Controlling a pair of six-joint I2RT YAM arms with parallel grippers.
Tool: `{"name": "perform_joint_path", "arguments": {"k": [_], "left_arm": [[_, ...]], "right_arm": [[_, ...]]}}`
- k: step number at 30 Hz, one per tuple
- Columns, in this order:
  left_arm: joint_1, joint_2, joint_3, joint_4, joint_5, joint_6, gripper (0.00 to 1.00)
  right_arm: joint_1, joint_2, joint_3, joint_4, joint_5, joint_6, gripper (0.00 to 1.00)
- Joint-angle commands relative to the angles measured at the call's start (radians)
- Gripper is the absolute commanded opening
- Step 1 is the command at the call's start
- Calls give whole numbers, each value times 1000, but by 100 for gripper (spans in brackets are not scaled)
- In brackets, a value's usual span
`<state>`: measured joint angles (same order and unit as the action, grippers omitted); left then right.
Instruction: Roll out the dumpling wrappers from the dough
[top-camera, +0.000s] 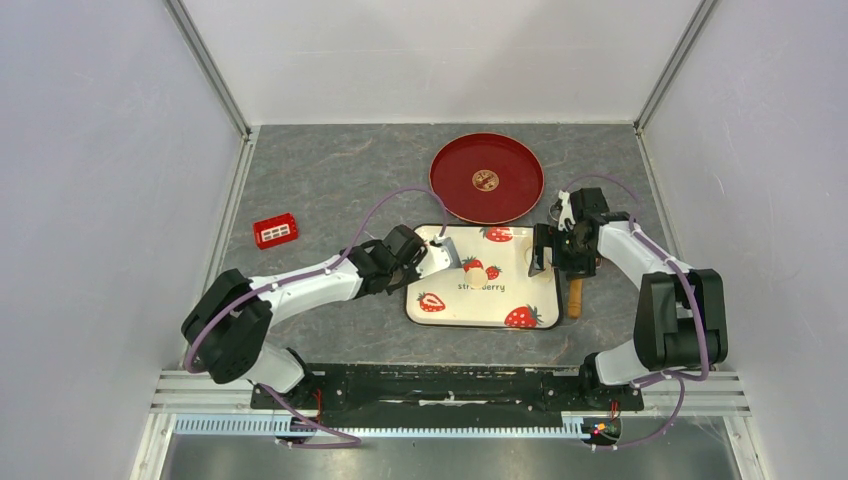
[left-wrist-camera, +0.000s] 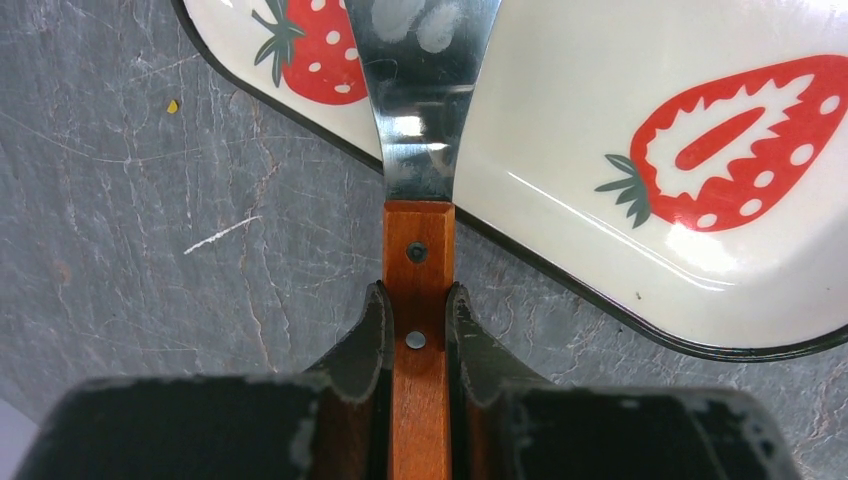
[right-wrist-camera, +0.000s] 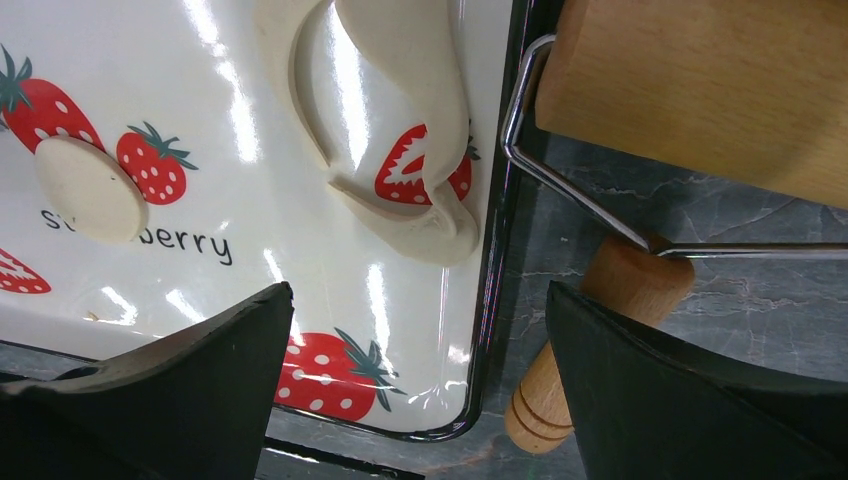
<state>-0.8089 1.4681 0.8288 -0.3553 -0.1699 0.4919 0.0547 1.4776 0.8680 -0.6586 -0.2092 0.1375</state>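
1. Broadly, the strawberry tray (top-camera: 455, 310) carries everything, and the rolling pin (right-wrist-camera: 700, 90) lies just beside its right edge.
2. The right gripper (right-wrist-camera: 420, 388) hangs spread and empty over the leftover dough sheet (right-wrist-camera: 400, 130), which shows a round cut-out.
3. The left gripper (left-wrist-camera: 417, 310) pinches the spatula (left-wrist-camera: 420, 90) by its handle; keep the blade flat and low.
4. One dumpling wrapper (right-wrist-camera: 90, 190) lies mid-tray, seemingly just ahead of the blade. Slide under it without gouging.
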Motion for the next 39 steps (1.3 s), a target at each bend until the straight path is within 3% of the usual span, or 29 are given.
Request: {"name": "perform_joint_path", "arguments": {"k": [1, 39], "left_arm": [[-19, 0, 1, 25, -14, 63, 2], [-92, -12, -10, -82, 38, 34, 2]], "right_arm": [[-4, 13, -6, 37, -20, -4, 98], [-4, 49, -13, 59, -63, 1, 98]]}}
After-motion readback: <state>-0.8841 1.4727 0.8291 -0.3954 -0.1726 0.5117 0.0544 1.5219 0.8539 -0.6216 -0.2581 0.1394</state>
